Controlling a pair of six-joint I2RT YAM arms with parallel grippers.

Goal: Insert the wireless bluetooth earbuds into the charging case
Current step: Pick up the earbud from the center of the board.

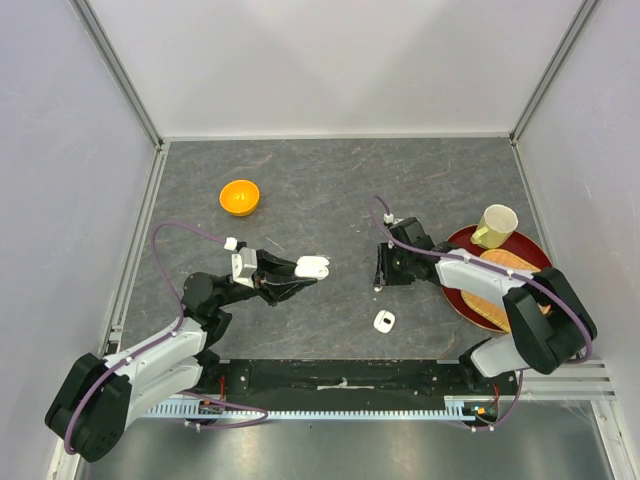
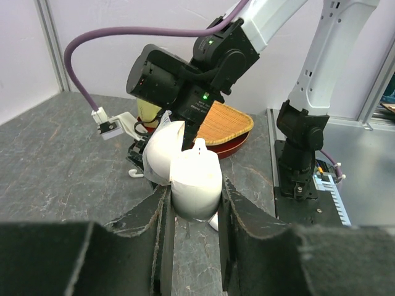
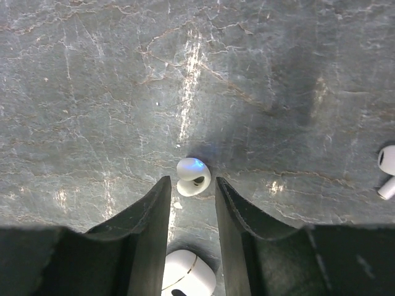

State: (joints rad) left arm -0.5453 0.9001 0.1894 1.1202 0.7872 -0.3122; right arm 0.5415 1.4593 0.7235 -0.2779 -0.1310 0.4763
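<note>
My left gripper (image 1: 300,272) is shut on an open white charging case (image 1: 314,266) and holds it above the table. In the left wrist view the case body (image 2: 196,182) sits between my fingers with its lid (image 2: 159,154) swung open to the left, and a small white tip (image 2: 199,145) shows at its top. My right gripper (image 3: 192,186) is open and points down at the table, with a tiny white earbud (image 3: 193,175) lying between its fingertips. Another earbud (image 3: 387,170) lies at the right edge of the right wrist view. One earbud (image 2: 133,173) lies beyond the held case.
A second small white case (image 1: 384,321) lies on the table near the right gripper and also shows in the right wrist view (image 3: 188,277). An orange bowl (image 1: 240,197) stands at the back left. A red plate (image 1: 462,238) with a woven mat and a cream cup (image 1: 495,225) is on the right.
</note>
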